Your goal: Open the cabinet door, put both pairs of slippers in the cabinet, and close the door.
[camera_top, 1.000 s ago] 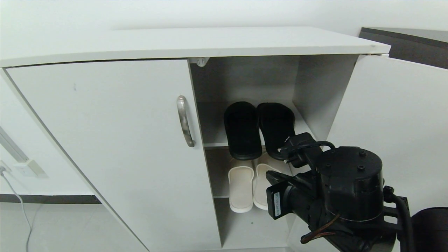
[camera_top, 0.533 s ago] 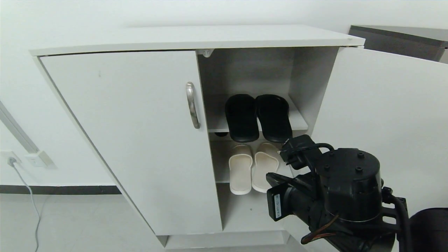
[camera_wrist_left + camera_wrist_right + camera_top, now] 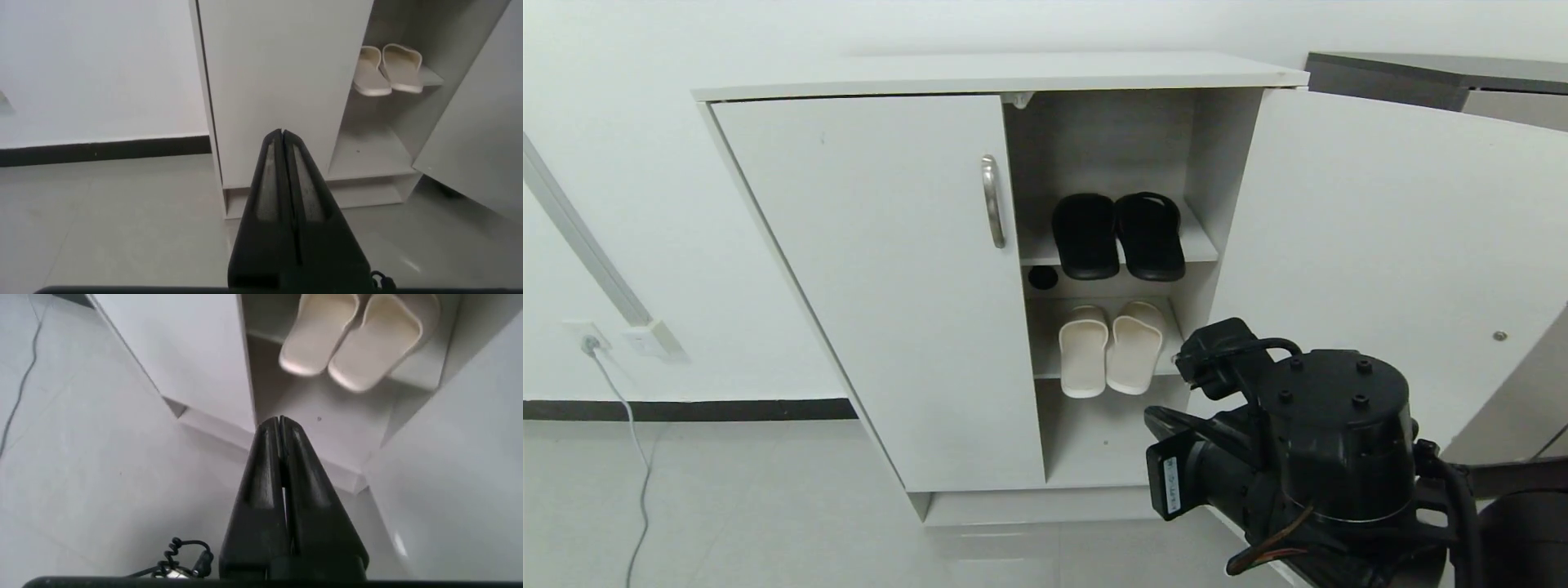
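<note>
Head view: both pairs are shelved inside the cabinet (image 3: pixel 996 73), the black slippers (image 3: pixel 1117 235) on the upper shelf and the white slippers (image 3: pixel 1111 349) on the shelf below. The left door (image 3: pixel 882 286) is closed. The right door (image 3: pixel 1380 269) stands wide open, hinged at the cabinet's right wall, with its broad inner face running out to the robot's right. The right arm (image 3: pixel 1323 457) sits low, just in front of that face, so it is likely the nearer arm for pushing the door shut. Left wrist view: the left hand (image 3: pixel 282 137) is clenched on nothing and points at the cabinet's base, well apart from it. Right wrist view: the right hand (image 3: pixel 280 423) is likewise clenched and empty. It is aimed at the bottom compartment beneath the white pair, with the open door alongside.
</note>
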Robot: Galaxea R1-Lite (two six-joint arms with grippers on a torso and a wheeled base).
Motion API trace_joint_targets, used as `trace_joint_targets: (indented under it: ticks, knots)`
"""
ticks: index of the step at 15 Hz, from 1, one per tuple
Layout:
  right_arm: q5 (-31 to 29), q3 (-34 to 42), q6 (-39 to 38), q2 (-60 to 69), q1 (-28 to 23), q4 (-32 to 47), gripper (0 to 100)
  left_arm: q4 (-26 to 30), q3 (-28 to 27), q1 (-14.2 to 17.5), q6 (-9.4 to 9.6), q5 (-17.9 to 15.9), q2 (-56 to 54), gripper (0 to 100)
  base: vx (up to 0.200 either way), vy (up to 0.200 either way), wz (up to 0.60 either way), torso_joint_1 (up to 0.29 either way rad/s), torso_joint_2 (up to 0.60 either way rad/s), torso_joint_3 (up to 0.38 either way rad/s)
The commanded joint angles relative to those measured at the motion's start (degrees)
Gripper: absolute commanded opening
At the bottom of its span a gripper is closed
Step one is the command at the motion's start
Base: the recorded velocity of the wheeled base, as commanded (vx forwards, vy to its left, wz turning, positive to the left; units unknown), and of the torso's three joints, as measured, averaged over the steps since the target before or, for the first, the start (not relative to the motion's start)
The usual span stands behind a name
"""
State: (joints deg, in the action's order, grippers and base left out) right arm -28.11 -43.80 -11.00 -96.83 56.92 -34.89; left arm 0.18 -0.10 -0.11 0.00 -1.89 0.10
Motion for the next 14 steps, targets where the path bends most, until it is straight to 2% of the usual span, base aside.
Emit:
trace_joint_targets:
  ticks: [1,14]
  knots:
    - [0.0,0.1,0.0,-0.2,0.0,0.0,0,0.0,0.0,-0.1,0.0,0.0,0.0,0,-0.2,0.0,0.0,0.002,0.01,0.002]
    - [0.0,0.5,0.4,-0.9,0.0,-0.1,0,0.0,0.0,-0.1,-0.18,0.0,0.0,0,0.0,0.0,0.0,0.0,0.0,0.0]
